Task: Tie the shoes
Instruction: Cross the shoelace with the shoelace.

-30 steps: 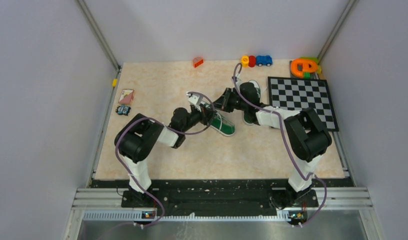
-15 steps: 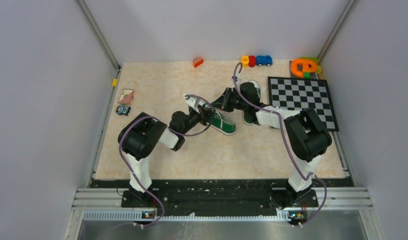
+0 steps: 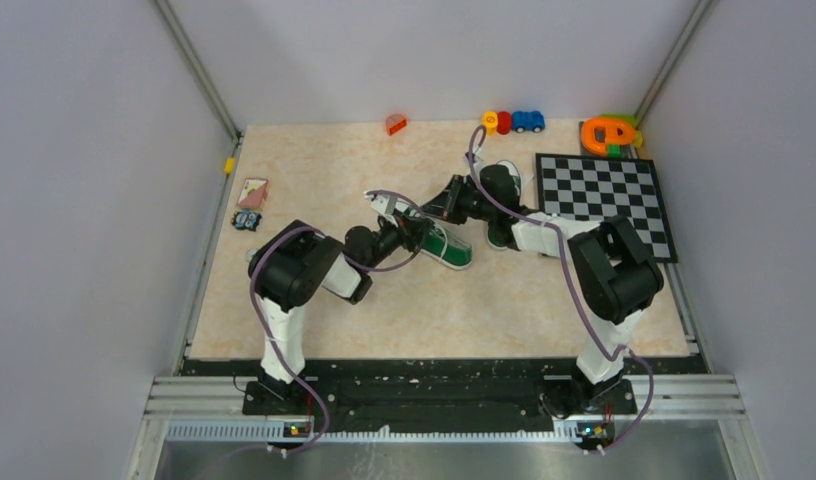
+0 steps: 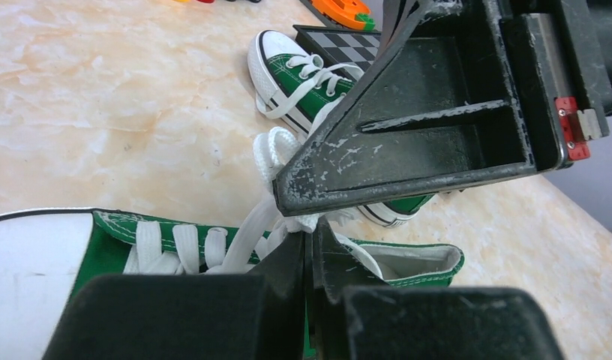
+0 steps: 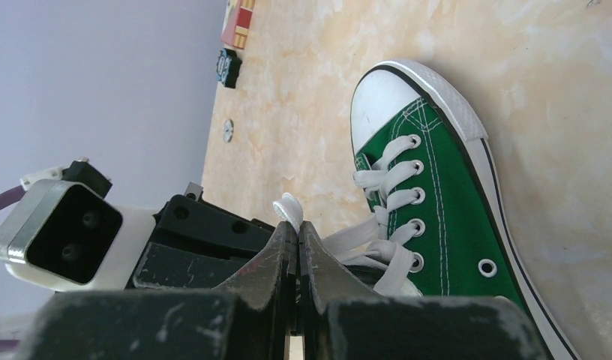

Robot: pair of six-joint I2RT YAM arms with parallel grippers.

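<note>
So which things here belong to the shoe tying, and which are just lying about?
In the job: near shoe, far shoe, white laces, left gripper and right gripper, both shut on laces.
Lying about: checkerboard, blue toy car, orange toy, card.
</note>
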